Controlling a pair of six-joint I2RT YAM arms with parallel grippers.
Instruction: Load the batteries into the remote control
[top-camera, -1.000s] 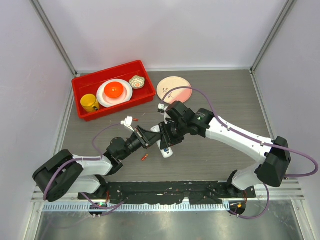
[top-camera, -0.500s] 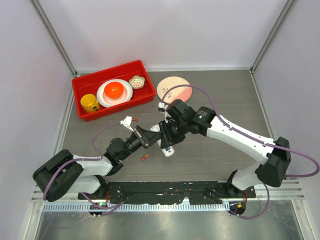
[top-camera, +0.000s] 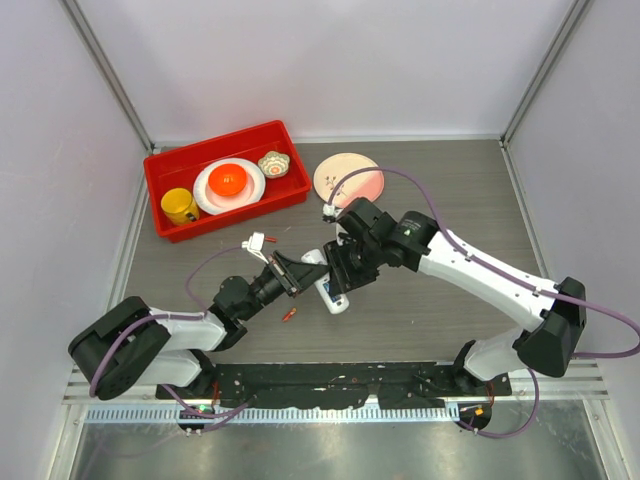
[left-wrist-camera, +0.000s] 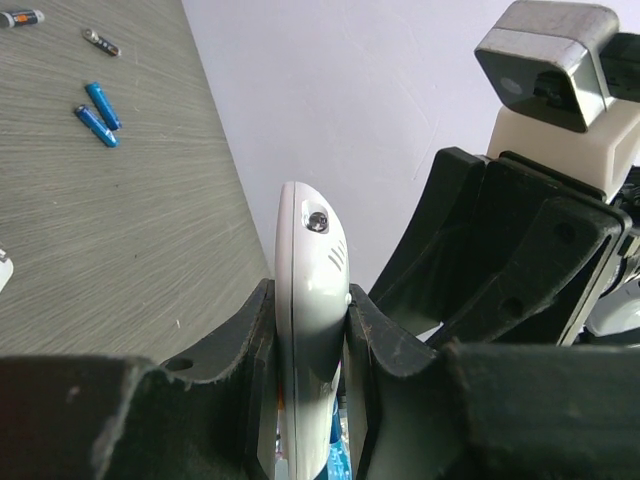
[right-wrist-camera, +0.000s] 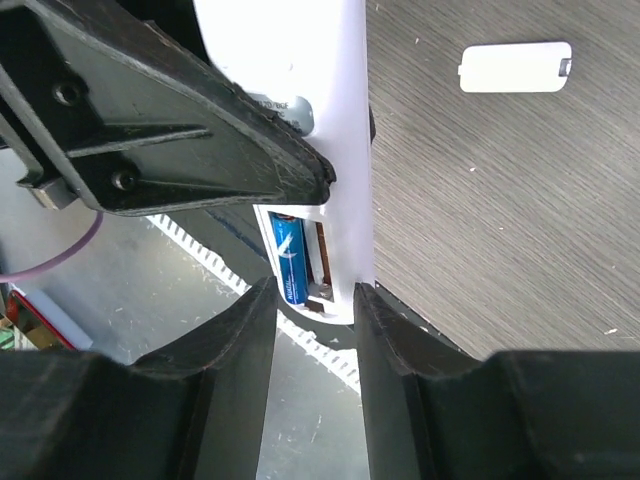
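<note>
At the middle of the grey wood-grain table (top-camera: 430, 320), my left gripper (left-wrist-camera: 310, 310) is clamped on the slim white plastic remote control (left-wrist-camera: 308, 240); its two black fingers press the long sides of the case, which stands edge-on between them with the rounded end pointing away from the wrist.

My right gripper (right-wrist-camera: 315, 300) meets the remote control from the right; its fingers (right-wrist-camera: 400, 345) stand one on each side of the case's end, close against it; whether they press it or only flank it I cannot tell.

Finding: the recessed bay on the back of the remote control faces the right wrist view, uncovered; one blue cylindrical battery (right-wrist-camera: 288, 258) lies lengthwise in it.

Loose items on the table: a small white rectangular cover piece (right-wrist-camera: 515, 67) lying flat, apart from the remote control; two blue batteries (left-wrist-camera: 100, 105) side by side, well apart from my left gripper; one orange-red battery (top-camera: 289, 314) just near of my left gripper.

Far left: a red plastic tray (top-camera: 210, 142) holding crockery; to its right, a round pink plate (top-camera: 348, 180).
</note>
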